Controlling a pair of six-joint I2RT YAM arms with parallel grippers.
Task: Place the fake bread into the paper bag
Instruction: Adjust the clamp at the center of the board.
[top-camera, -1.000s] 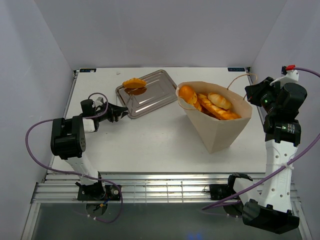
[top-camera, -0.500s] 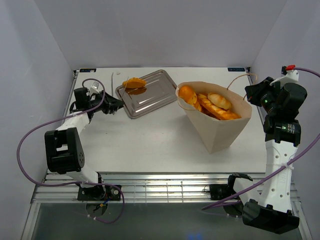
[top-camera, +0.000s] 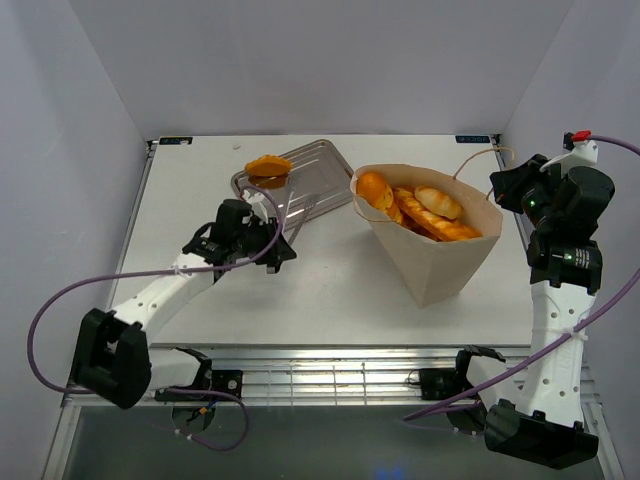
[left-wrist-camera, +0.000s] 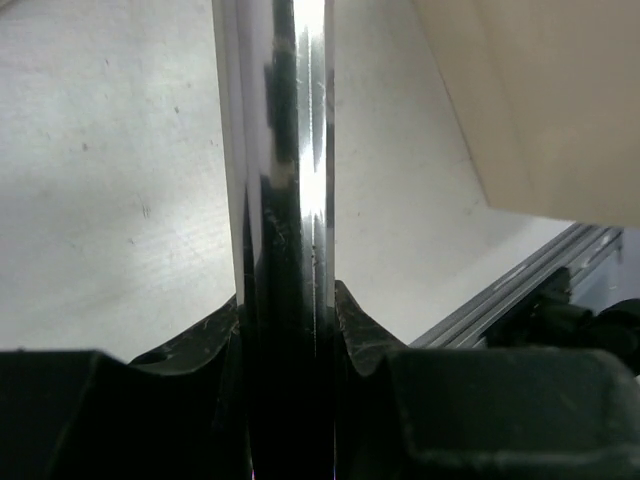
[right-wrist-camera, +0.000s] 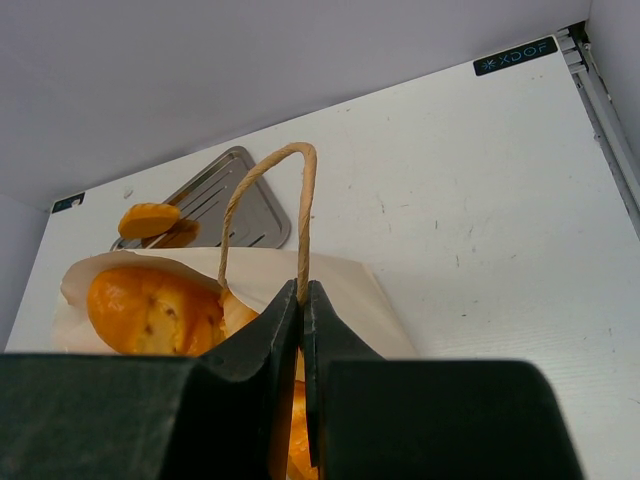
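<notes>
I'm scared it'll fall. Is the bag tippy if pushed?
Probably a bit tippy: the bag is tall and bread sits near its top. Its thin paper likely bends. The right gripper pinching the handle probably steadies it.

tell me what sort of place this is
Likely a robot test cell in a lab, not a bakery: plain white walls box in the table, a left arm and right arm sit on a metal rail at its near edge, and glossy fake bread fills a paper bag.
</notes>
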